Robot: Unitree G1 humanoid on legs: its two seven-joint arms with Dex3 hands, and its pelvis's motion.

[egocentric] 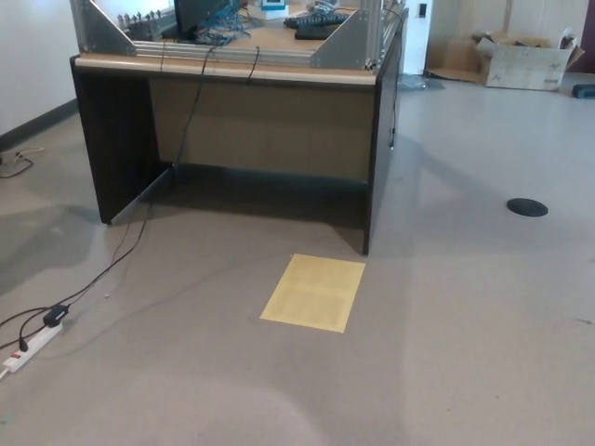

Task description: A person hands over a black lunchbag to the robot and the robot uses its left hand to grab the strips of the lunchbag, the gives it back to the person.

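Neither hand was in the head view, so the state of the fingers could not be told. The lunchbag did not show in the frame either, and its place could not be told.

One dark desk (260, 121) stood on the grey floor (465, 325), with a pale worktop (223, 67) edge and two metal brackets, one (98, 26) at the left and one (349, 37) at the right. Cables and some dark gear lay on top between them. One yellow sheet (314, 292) lay flat on the floor just in front of the desk. One white power strip (33, 342) lay at the left, with one black cable (130, 246) running from it up to the desk. One round black disc (527, 206) sat on the floor at the right. One cardboard box (521, 58) stood far back.
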